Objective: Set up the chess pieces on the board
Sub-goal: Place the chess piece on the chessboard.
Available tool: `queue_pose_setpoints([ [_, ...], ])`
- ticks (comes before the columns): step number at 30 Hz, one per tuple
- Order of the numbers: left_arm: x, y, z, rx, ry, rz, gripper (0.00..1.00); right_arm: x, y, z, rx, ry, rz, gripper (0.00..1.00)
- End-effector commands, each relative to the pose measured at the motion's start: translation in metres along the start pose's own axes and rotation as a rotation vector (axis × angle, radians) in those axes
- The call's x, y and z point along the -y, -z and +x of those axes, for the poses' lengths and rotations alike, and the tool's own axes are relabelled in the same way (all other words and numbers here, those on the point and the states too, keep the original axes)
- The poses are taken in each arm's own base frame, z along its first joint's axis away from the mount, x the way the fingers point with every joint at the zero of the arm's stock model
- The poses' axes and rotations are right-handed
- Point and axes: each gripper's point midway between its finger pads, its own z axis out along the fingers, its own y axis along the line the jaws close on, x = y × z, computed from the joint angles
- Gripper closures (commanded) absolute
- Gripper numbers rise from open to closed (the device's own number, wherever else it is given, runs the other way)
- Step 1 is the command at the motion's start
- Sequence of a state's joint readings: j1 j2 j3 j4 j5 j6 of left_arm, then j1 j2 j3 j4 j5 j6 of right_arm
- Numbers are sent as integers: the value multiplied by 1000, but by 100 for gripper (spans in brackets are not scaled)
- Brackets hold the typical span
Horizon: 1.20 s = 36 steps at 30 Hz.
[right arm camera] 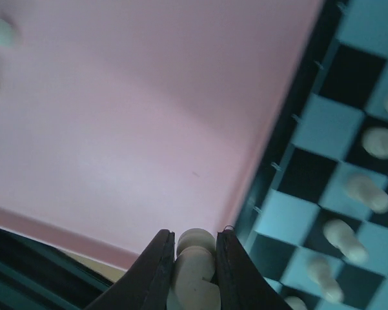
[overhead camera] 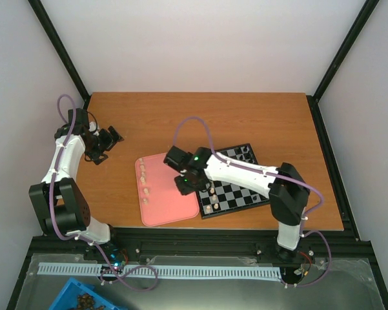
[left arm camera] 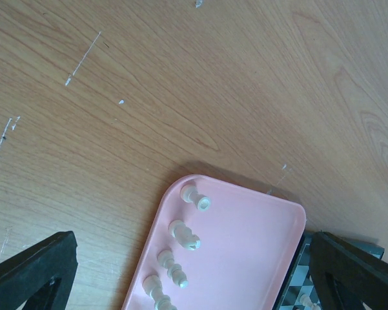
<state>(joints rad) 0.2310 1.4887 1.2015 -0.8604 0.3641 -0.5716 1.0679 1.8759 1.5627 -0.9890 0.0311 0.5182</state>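
Right gripper (right arm camera: 195,243) is shown clamped on a cream chess piece (right arm camera: 195,259) just over the rim of the board (overhead camera: 240,196), with a few cream pieces (right arm camera: 368,194) already stood along the board's left edge and several loose pieces (left arm camera: 184,236) left lying on the pink tray (overhead camera: 174,200) beside the board.
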Motion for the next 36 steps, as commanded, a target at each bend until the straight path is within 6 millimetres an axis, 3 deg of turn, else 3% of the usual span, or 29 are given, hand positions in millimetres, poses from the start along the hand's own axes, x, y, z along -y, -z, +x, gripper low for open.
queue_pose_setpoints([
  [1,2,-1,-4,5,-18,11,0,33,-8,26,-42,-28,67,86],
  [8,0,-2,-4,6,-19,1,0,47,-20,49,-83,-32,87,85],
  [15,-1,-2,-4,9,-22,-5,0,56,-26,58,-96,-45,108,85],
  [36,-3,0,-2,14,-26,-10,0,70,-39,59,-102,-58,131,85],
])
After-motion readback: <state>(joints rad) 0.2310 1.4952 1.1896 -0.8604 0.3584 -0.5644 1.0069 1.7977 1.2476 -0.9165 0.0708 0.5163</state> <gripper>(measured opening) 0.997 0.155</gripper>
